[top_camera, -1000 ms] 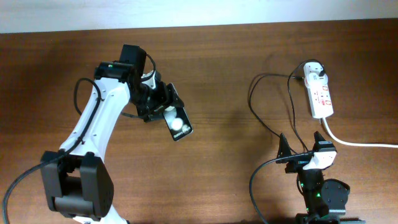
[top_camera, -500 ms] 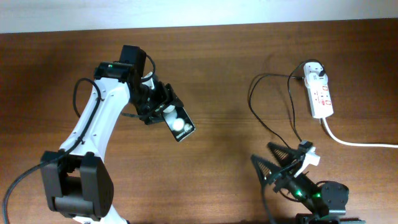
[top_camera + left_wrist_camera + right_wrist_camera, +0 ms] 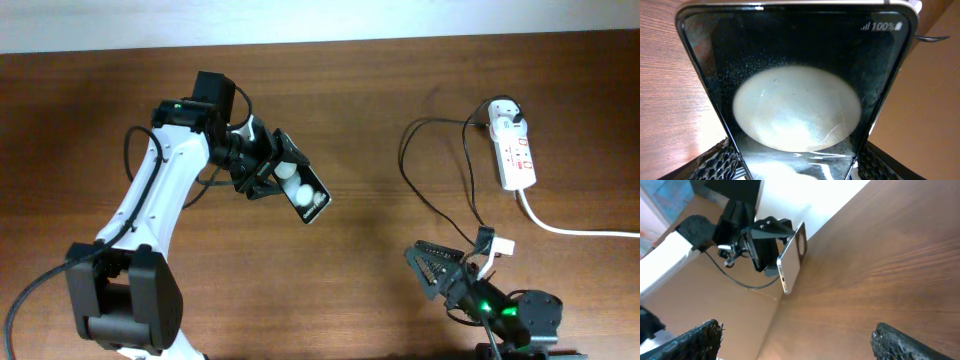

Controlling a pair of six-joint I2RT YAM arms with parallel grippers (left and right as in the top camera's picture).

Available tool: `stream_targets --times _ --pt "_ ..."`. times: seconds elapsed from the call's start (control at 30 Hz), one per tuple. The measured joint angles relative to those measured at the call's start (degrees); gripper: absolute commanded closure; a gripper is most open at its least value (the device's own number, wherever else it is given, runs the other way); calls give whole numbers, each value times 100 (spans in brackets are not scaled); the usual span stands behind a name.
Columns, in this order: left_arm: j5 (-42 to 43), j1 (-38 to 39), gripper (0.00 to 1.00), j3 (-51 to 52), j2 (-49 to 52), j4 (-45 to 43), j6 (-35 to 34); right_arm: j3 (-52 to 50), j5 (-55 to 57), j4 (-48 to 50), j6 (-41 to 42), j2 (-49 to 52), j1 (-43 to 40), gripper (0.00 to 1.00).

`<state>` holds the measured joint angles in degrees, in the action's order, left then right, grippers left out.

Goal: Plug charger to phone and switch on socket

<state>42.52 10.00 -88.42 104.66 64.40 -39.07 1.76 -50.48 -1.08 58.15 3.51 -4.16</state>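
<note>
Left gripper (image 3: 263, 172) clamps the tilted phone (image 3: 304, 191) by its end; right gripper (image 3: 447, 268) stands wide open.

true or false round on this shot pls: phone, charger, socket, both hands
1. The left hand grips the phone. True.
2. The phone lies flat on the table. False: it is held up off it.
3. The right hand holds the charger. False: it is open and empty.
4. The phone's screen shows 100%. True.
5. The charger's cable runs to the socket. True.
</note>
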Motion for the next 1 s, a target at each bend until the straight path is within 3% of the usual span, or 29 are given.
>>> stream_targets --times 0.23,0.33,0.43,0.57,0.8,1.0 --pt "37 0 28 2 -4 -15 -26 1779 330 -717 -1390 2385 114 5" --pt "59 0 28 2 -9 -22 -28 2352 636 -752 -1753 3174 1012 3" --pt "168 0 29 2 -9 -39 -31 2378 1860 -616 -1864 3727 2452 1" --pt "319 0 29 2 -11 -48 -48 2413 3672 796 -1937 4533 3849 0" --pt "402 0 29 2 -11 -46 -70 2452 4428 3884 -1674 6992 4398 26" --pt "402 0 28 2 -11 -46 -68 2798 4380 4050 -1333 7563 4398 49"
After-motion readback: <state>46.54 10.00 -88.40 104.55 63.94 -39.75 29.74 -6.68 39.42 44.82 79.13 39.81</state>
